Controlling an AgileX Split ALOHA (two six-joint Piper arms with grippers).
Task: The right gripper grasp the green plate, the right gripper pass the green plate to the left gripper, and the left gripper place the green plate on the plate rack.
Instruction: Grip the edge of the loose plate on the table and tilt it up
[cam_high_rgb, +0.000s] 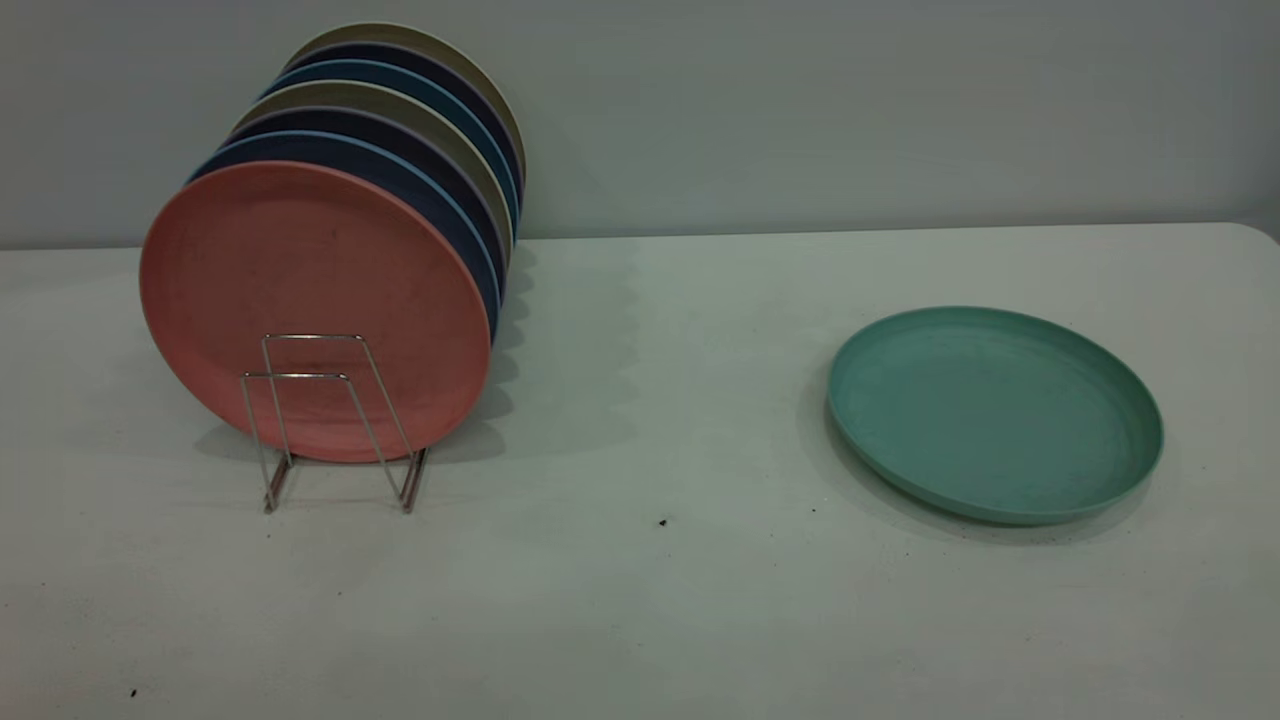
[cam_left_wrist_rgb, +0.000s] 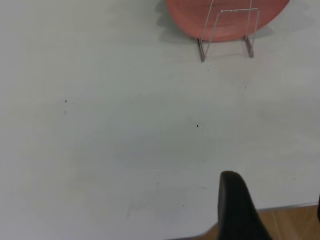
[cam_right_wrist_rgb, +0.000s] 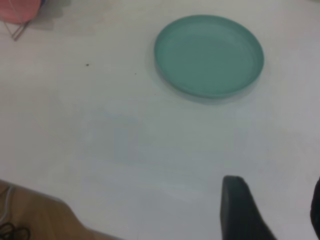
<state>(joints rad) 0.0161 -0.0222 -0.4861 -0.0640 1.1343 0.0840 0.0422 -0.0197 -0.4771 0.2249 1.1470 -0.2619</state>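
1. Plainly, the green plate (cam_high_rgb: 995, 412) lies flat and right way up on the white table (cam_high_rgb: 640, 600), well apart from the plate rack (cam_high_rgb: 335, 420), which stands on the exterior view's left side; nothing touches the plate.
2. The rack already carries a row of upright plates, the salmon-pink plate (cam_high_rgb: 315, 305) foremost, with dark blue plates (cam_high_rgb: 440, 195) and beige ones behind it; two wire loops stand free in front of the pink one.
3. The right gripper (cam_right_wrist_rgb: 272, 210) hovers over the table's near edge, short of the plate; one dark finger (cam_right_wrist_rgb: 240, 207) shows with a sliver of the other at the frame's edge, so the jaws look partly open.
4. The left gripper (cam_left_wrist_rgb: 272, 210) hangs likewise near its table edge, facing the rack; its fingers seem parted too.
5. The plate looks stiff, light and matte, probably not slippery; lying flat, it offers only its low raised rim, so a pinch across the near rim seems the likely hold; a shallow bite could let it tilt or slide.
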